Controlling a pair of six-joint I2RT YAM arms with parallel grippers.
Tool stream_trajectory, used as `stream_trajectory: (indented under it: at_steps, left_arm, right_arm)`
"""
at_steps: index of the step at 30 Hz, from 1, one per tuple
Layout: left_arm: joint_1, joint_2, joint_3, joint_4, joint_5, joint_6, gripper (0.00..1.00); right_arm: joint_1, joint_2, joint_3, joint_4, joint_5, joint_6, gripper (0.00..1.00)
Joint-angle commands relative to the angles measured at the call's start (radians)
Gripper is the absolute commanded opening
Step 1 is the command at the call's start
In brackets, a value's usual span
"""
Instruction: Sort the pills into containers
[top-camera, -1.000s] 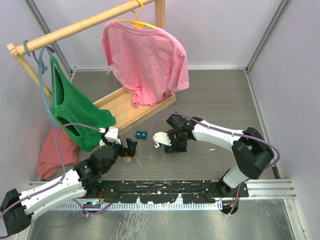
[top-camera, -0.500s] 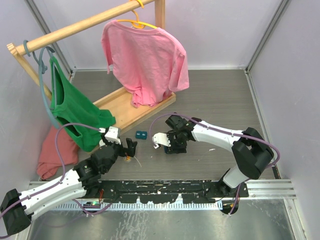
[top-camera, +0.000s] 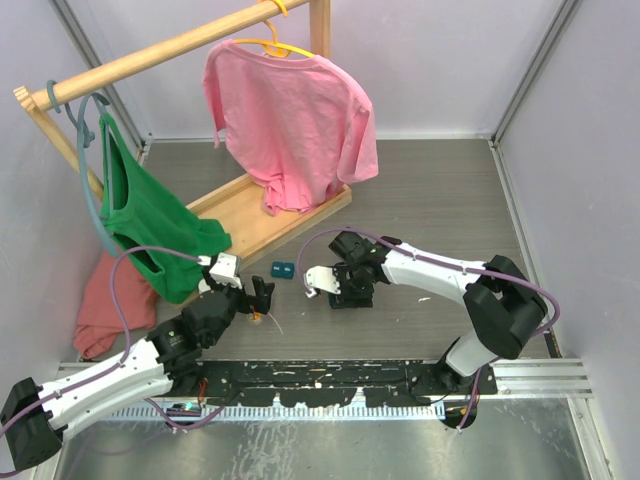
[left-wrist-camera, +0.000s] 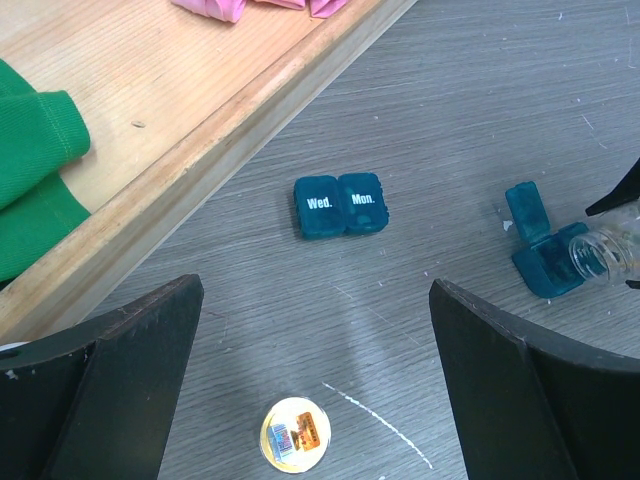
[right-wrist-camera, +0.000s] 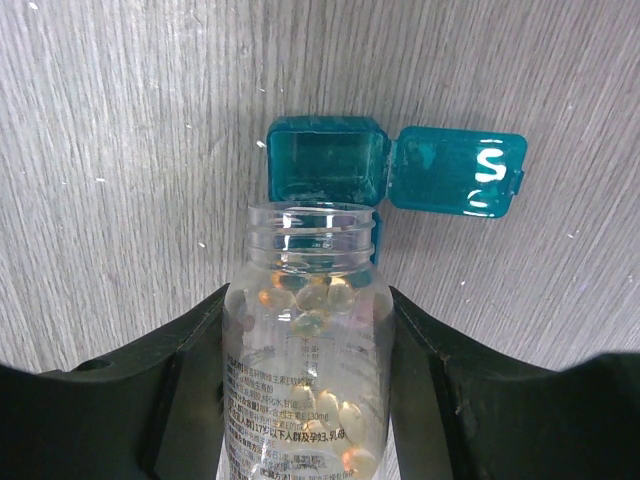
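The left gripper (left-wrist-camera: 312, 300) is spread wide and holds nothing. Between its fingers, closest to the wrist, a small round cap (left-wrist-camera: 295, 435) lies flat on the table (left-wrist-camera: 480, 120). Just ahead of the fingertips sits the closed container (left-wrist-camera: 340, 205), its long axis across the gripper's opening and its "Wed." and "Mon." lids facing up. Ahead and off past the right-hand finger lies the open container (left-wrist-camera: 540, 250).

The right gripper (right-wrist-camera: 310, 295) is clamped on a clear pill bottle (right-wrist-camera: 305, 380). The bottle's long axis lies in line with the fingers and its uncapped mouth points straight away from the wrist. Amber pills (right-wrist-camera: 300, 290) crowd the neck. Directly beyond the mouth is the open compartment, with its lid (right-wrist-camera: 455, 172) swung out to the side.

Only the left wrist view shows the day labels. Only the right wrist view shows the pills. From above, the right gripper hides most of the open container.
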Motion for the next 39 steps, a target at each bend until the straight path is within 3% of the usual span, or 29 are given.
stream_trajectory:
  at_steps: [1,5,8,11,14,17,24,33,36,39]
  left_arm:
    - [0.002,-0.006,0.005,0.034,-0.025,-0.003,0.98]
    - [0.002,-0.007,0.005,0.034,-0.024,-0.003,0.98]
    - [0.002,-0.007,0.005,0.034,-0.025,-0.002,0.98]
    - [0.002,-0.011,0.004,0.034,-0.024,-0.002,0.98]
    - [0.002,-0.014,0.002,0.033,-0.024,-0.002,0.98]
    - [0.001,-0.015,0.002,0.033,-0.023,-0.002,0.98]
    - [0.002,-0.015,0.002,0.033,-0.024,-0.002,0.98]
    - [0.002,-0.012,0.002,0.034,-0.022,-0.002,0.98]
    - [0.002,-0.012,0.002,0.034,-0.022,-0.002,0.98]
    - [0.002,-0.012,0.002,0.034,-0.022,-0.002,0.98]
  right_arm:
    - [0.004,-0.028,0.033,0.010,0.023,0.016,0.01]
    - [0.003,-0.036,0.034,0.032,0.067,0.022,0.01]
    - [0.004,-0.024,0.063,-0.033,-0.002,0.003,0.01]
    - [0.001,-0.022,0.057,0.022,0.094,0.035,0.01]
    - [0.008,-0.012,0.084,-0.046,0.009,0.026,0.01]
    - [0.008,-0.029,0.052,0.014,0.071,0.035,0.01]
    - [0.008,-0.010,0.077,-0.047,0.014,0.025,0.01]
    - [0.003,-0.019,0.052,0.012,0.076,0.037,0.01]
    - [0.018,-0.013,0.068,-0.045,0.001,0.020,0.01]
    - [0.013,-0.024,0.046,0.008,0.073,0.040,0.01]
